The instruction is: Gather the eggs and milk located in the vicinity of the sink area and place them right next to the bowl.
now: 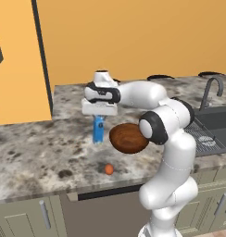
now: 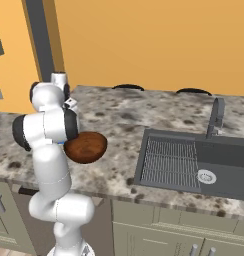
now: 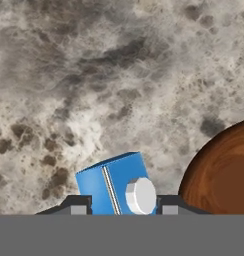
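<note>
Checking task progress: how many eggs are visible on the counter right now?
1. An orange-brown egg lies on the counter near its front edge, in front of the milk and left of the bowl. A second may be hidden behind the arm.

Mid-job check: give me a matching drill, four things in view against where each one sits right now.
Things:
1. milk
2. orange-brown egg
3. bowl
4. tap

Places:
A. at the sink's back edge
B. alone near the counter's front edge
C. between the tips of the claw
D. on the counter, just right of the carton

Pairs: 1-C, 2-B, 3-D, 4-A
</note>
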Tool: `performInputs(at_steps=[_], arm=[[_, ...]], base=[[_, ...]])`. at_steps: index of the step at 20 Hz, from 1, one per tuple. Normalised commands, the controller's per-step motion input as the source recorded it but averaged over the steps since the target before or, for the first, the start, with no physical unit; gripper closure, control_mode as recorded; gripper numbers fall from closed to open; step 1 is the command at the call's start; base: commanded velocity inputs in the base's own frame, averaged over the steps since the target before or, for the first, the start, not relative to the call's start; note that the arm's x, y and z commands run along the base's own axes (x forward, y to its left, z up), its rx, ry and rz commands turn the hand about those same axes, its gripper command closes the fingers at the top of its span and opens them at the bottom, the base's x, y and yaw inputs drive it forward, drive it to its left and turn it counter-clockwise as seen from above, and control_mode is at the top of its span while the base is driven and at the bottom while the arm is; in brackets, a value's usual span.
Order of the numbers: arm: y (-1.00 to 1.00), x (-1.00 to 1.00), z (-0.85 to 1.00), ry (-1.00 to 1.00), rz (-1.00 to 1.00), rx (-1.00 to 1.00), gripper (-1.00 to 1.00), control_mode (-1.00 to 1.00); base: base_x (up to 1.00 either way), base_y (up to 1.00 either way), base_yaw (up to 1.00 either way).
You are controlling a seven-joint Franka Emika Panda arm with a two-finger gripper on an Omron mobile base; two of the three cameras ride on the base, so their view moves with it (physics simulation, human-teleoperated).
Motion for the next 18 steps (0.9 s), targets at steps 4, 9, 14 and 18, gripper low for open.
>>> performInputs(at_steps=[4,9,14,18], arm=[[-0.01,0.0,-0.13,-0.01,0.0,0.0,1.0,-1.0],[0.0,0.0,0.0,-0.11,0.01,0.0,1.0,-1.0],[-0.07,0.0,-0.02,-0.16,0.0,-0.01,1.0,-1.0],[-0.11,-0.01,-0.01,-0.09,0.0,-0.01,1.0,-1.0]], base=[[0.0,0.0,0.0],[0.0,0.0,0.0],[0.0,0.0,0.0],[0.0,0.0,0.0]])
